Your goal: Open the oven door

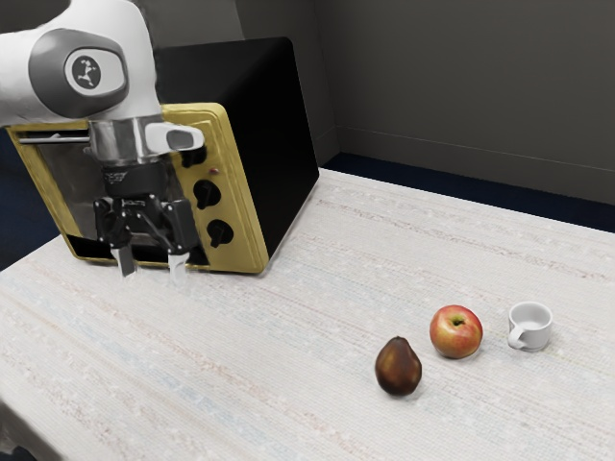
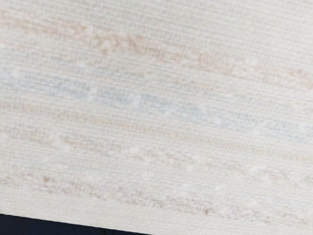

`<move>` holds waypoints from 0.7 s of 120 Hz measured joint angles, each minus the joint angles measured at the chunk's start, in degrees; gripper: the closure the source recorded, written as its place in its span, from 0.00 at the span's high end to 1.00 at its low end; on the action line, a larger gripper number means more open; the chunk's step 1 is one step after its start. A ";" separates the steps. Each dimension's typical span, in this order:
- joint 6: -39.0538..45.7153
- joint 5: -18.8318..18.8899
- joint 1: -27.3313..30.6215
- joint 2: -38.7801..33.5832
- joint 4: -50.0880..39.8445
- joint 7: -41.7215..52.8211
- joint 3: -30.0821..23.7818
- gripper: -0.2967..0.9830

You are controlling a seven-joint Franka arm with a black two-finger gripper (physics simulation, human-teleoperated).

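A white robot arm (image 1: 125, 38) hangs its black gripper (image 1: 152, 266) in front of a yellow-fronted toaster oven (image 1: 274, 134), its two fingers spread apart with nothing between them. The oven stands at the back of a cloth-covered table (image 1: 288, 375), toward the exterior view's left, its door (image 1: 75, 187) apparently shut behind the arm. A metal handle (image 1: 53, 140) runs along the door's upper edge, well above the fingertips, while a column of dark knobs (image 1: 207, 194) lines the panel beside it. A pear (image 1: 398, 367), an apple (image 1: 455, 331) and a white cup (image 1: 530, 327) (bystanders to this job) sit well apart from the oven.

The step in hand looks to be the approach, with no grip on the handle made. The next move likely calls for raising the hand to the bar, turning it to face the door, and closing on the handle before pulling outward and down. Coming in too low could push against the glass; straying sideways could knock a knob.
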 joint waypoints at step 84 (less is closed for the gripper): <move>27.05 8.01 5.22 -1.53 0.19 56.37 13.61 0.77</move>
